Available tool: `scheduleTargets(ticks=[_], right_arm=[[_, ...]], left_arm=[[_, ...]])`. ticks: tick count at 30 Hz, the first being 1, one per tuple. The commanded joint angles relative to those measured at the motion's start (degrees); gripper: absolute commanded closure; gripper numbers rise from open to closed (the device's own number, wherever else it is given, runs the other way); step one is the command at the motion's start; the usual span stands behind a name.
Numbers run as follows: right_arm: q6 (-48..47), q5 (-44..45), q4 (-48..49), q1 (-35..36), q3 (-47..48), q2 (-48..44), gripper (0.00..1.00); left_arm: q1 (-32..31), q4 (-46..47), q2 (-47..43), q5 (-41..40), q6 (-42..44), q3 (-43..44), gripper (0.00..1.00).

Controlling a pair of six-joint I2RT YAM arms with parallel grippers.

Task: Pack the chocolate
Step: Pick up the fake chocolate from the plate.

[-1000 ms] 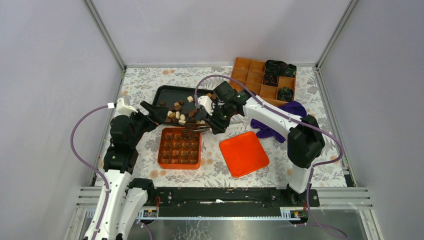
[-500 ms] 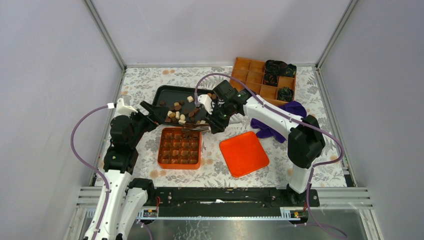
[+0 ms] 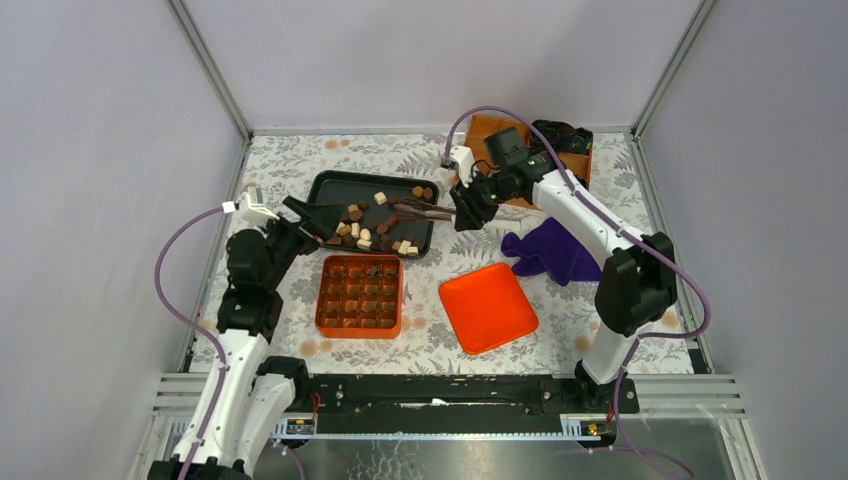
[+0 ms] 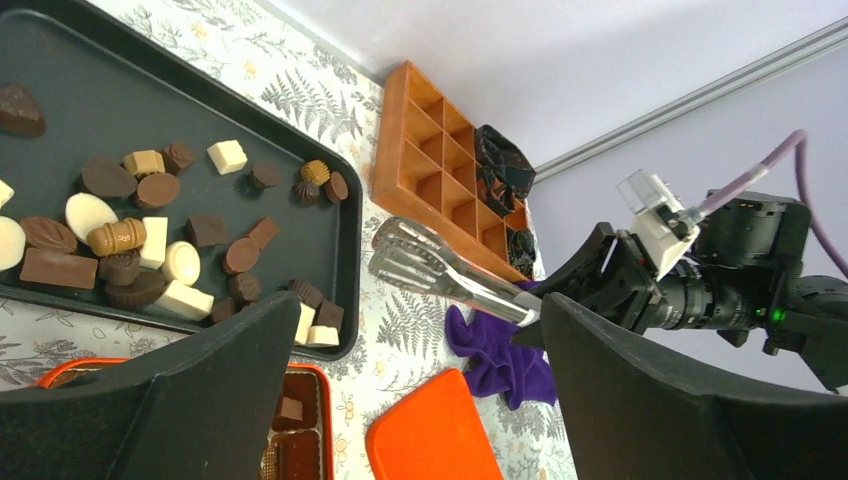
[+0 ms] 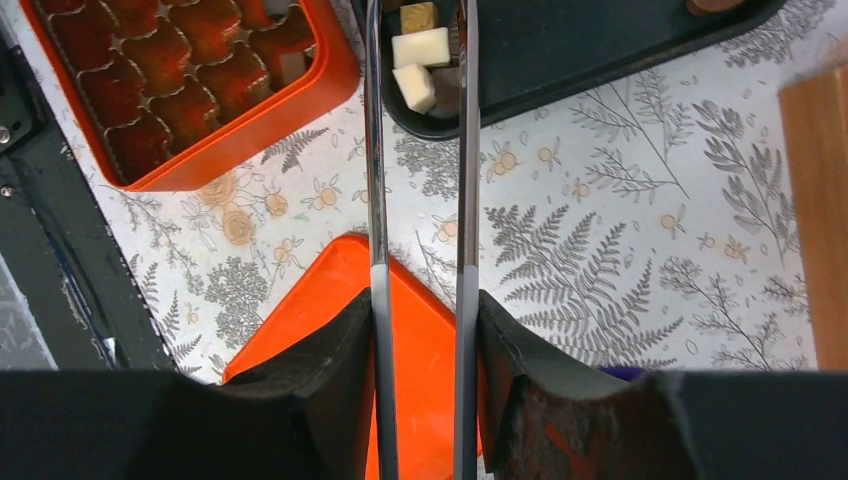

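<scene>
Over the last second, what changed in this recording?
The right gripper, shut on the tongs, rose and moved toward the far wall; the tongs' tips now hang over the black tray. The left gripper stayed open, shifting slightly. Box, tray and orange lid stayed put.

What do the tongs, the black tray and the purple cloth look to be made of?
The tongs look like polished metal: silvery with bright glints. The black tray is smooth and faintly glossy, plastic or coated metal; the look leaves it open. The purple cloth is soft fabric, crumpled into folds.
</scene>
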Motion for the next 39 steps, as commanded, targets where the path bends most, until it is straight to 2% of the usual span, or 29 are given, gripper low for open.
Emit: scheduleTargets(ticks=[1, 5, 10, 20, 25, 30, 39], right_arm=[[-1.5, -0.1, 0.1, -1.3, 3.8, 0.2, 0.57], [-5.0, 2.4, -1.3, -1.6, 6.4, 4.2, 0.57], [-11.6, 3.2, -2.4, -1.6, 9.9, 8.9, 0.57], [-30.0, 6.0, -3.3, -1.6, 14.2, 15.0, 0.56], [-33.6, 6.9, -3.3, -2.2, 18.4, 18.9, 0.56], [-35.7, 5.2, -4.2, -3.1, 20.8, 20.7, 0.55], [-37.1, 4.9, -6.4, -3.1, 24.4, 24.0, 0.55]], left_arm=[[0.3, 5.5, 3.0, 2.5, 0.8, 0.3, 0.01], [0.3, 2.7, 5.5, 2.2, 4.8, 1.4, 0.01], [0.3, -5.4, 11.7, -0.6, 10.7, 6.3, 0.04], [0.3, -15.2, 24.3, -4.4, 12.8, 15.9, 0.11], [0.3, -18.5, 24.4, -5.1, 11.3, 18.1, 0.12], [0.3, -19.5, 21.8, -5.8, 8.3, 16.5, 0.12], [0.3, -16.4, 17.4, -6.5, 5.6, 12.0, 0.12]])
